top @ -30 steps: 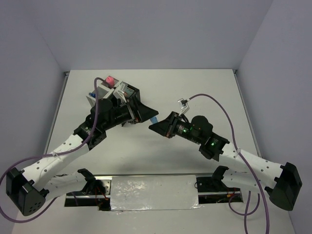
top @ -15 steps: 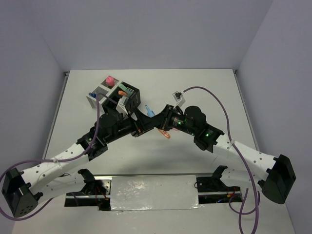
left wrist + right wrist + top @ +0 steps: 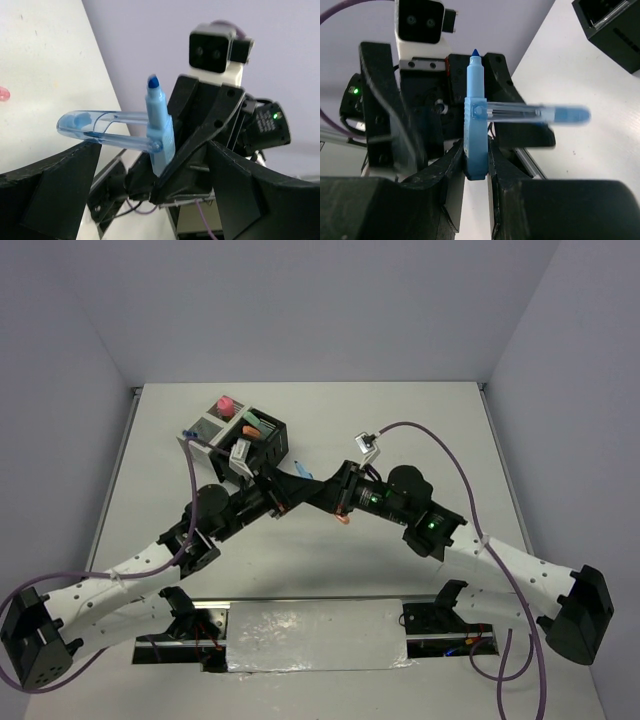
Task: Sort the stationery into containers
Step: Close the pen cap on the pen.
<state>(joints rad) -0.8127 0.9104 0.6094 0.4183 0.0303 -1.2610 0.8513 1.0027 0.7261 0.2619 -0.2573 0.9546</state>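
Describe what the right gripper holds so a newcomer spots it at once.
Above the table, just on the near side of the bins, the right gripper clamps a light-blue pen. Unlike the orange marker lying nearby, it shows a bare dark-blue tip and a clear cap jutting sideways from its body.

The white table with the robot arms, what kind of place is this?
Probably a robot lab test bench: a bare white table boxed in by plain walls, two cabled arms bolted at its edge, and mesh bins holding pens.
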